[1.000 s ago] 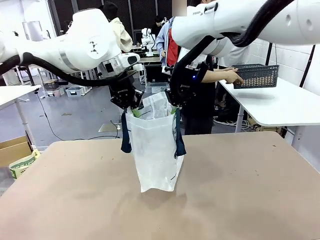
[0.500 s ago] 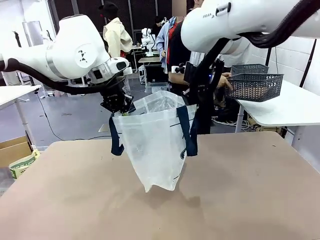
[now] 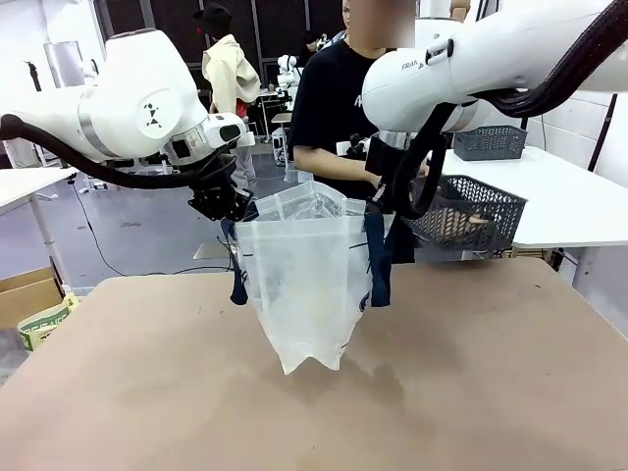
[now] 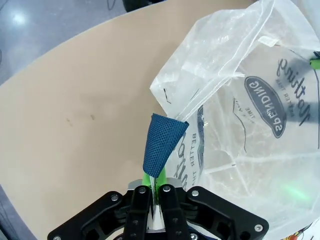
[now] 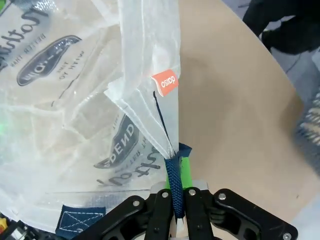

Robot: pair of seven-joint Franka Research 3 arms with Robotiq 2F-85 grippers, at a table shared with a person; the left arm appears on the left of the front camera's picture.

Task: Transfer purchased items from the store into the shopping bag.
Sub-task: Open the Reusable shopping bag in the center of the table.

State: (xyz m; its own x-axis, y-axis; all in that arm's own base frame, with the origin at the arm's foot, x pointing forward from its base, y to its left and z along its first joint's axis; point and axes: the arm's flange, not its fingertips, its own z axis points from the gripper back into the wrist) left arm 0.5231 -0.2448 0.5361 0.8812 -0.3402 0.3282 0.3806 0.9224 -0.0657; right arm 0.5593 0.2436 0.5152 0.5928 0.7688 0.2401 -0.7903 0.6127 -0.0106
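**Bag held open between both arms, basket close by**

The bag [image 3: 304,285] hangs over the middle of the surface [image 3: 491,373], its mouth stretched wide between the two arms. The left jaws are pressed together on the bag's left rim, where the left strap [image 3: 238,280] joins it. In the left wrist view, that strap's folded navy end rises straight out of them. The right jaws are clamped on the right rim and the right strap [image 3: 378,265], below an orange tag [image 5: 165,82]. The bag's bottom corner is low at the surface; I cannot tell whether it touches. At the far side a person [image 3: 329,108] in a black shirt holds a dark lattice basket [image 3: 466,211] just right of the bag. Its contents are too dim to make out.
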